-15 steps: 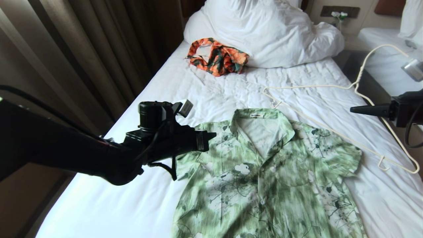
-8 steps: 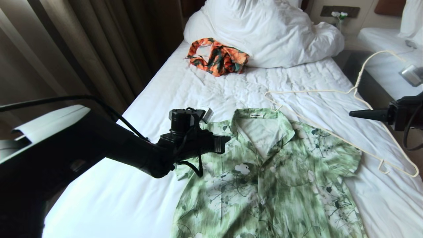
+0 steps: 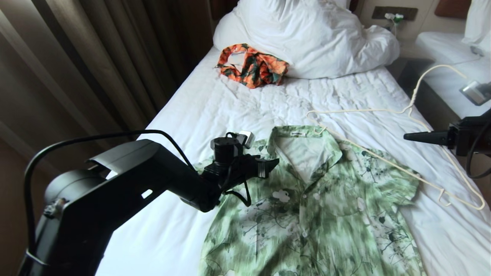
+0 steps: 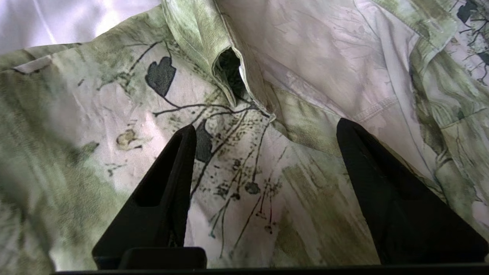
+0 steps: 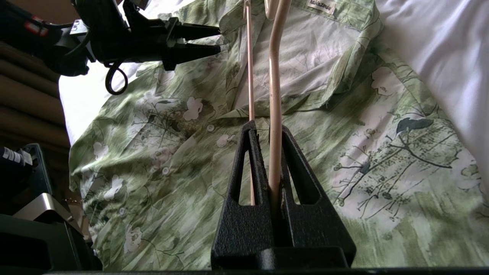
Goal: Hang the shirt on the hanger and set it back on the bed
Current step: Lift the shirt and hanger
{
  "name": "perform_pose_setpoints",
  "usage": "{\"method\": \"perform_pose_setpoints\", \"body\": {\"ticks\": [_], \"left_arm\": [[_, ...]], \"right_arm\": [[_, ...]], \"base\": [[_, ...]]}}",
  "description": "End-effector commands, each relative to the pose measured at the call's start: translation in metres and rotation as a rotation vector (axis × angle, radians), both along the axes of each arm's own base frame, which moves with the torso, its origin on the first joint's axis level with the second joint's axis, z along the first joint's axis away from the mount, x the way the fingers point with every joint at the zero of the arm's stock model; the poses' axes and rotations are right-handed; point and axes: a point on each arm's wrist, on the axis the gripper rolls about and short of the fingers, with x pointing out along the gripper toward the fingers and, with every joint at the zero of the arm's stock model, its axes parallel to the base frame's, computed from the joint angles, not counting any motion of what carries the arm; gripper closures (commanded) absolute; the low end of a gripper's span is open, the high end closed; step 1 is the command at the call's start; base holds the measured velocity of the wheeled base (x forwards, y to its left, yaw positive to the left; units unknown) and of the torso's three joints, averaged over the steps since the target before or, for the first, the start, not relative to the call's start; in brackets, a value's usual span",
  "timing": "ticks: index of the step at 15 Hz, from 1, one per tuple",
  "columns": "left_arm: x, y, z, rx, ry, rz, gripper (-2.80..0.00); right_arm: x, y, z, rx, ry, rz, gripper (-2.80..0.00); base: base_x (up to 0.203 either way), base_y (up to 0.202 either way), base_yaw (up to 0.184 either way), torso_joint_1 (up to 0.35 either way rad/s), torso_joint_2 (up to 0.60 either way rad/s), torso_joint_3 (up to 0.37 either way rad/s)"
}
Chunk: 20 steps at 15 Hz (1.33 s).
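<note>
Curtains [image 3: 96,57] hang at far left beside the bed [image 3: 184,126]. Next, the left gripper [image 3: 270,165], fingers spread wide and empty, hovers over the shirt [image 3: 307,214] near its collar. Rightward, the right gripper [image 3: 408,137] is clamped on the hanger [image 3: 383,159], holding it above the shirt's right shoulder.

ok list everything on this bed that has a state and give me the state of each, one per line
shirt: lying flat on the bed, collar open, not on the hanger
hanger: clamped in the right gripper, one end over the collar
left gripper: open above the shirt's shoulder, beside the collar
right gripper: shut on the hanger
orange garment: crumpled by the pillow
</note>
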Motion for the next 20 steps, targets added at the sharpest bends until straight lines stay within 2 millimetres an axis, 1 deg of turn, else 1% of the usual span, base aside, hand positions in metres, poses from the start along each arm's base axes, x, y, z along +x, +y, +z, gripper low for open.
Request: {"method": "perform_pose_setpoints", "body": {"ticks": [1,4,6,8,9,12,13,16,20], "left_arm": [[0.008,-0.008,-0.012,0.001,0.0,0.002,-2.8],[0.015,-0.025,-0.014,-0.006,-0.036,0.039,-2.8],[0.016,-0.031,-0.016,-0.004,-0.038,0.033,-2.8],[0.019,-0.034,-0.016,-0.013,-0.049,0.034,-2.8],[0.021,-0.033,-0.013,-0.021,-0.061,0.037,-2.8],[0.022,-0.036,-0.01,-0.028,-0.074,0.034,-2.8],[0.022,-0.038,-0.012,-0.028,-0.074,0.033,0.0],[0.028,-0.042,-0.011,-0.044,-0.114,0.033,0.0],[0.034,-0.042,-0.018,-0.036,-0.188,0.052,0.0]], "right_arm": [[-0.002,0.0,-0.001,0.004,0.002,0.005,0.0],[-0.002,0.0,-0.001,0.003,0.001,0.002,0.0],[-0.002,-0.002,-0.002,0.004,0.006,-0.002,0.0],[-0.001,-0.002,-0.003,0.006,0.007,-0.001,0.0],[-0.001,-0.002,-0.003,0.004,0.006,-0.002,0.0],[-0.001,-0.002,-0.002,0.001,-0.003,-0.002,0.0],[-0.002,-0.004,-0.002,0.0,-0.007,-0.005,0.0],[-0.004,-0.004,0.001,-0.002,-0.015,-0.01,0.0],[-0.004,-0.005,0.001,-0.003,-0.016,-0.011,0.0]], "base": [[0.0,0.0,0.0,0.0,0.0,0.0],[0.0,0.0,0.0,0.0,0.0,0.0],[0.0,0.0,0.0,0.0,0.0,0.0],[0.0,0.0,0.0,0.0,0.0,0.0],[0.0,0.0,0.0,0.0,0.0,0.0],[0.0,0.0,0.0,0.0,0.0,0.0],[0.0,0.0,0.0,0.0,0.0,0.0],[0.0,0.0,0.0,0.0,0.0,0.0],[0.0,0.0,0.0,0.0,0.0,0.0]]}}
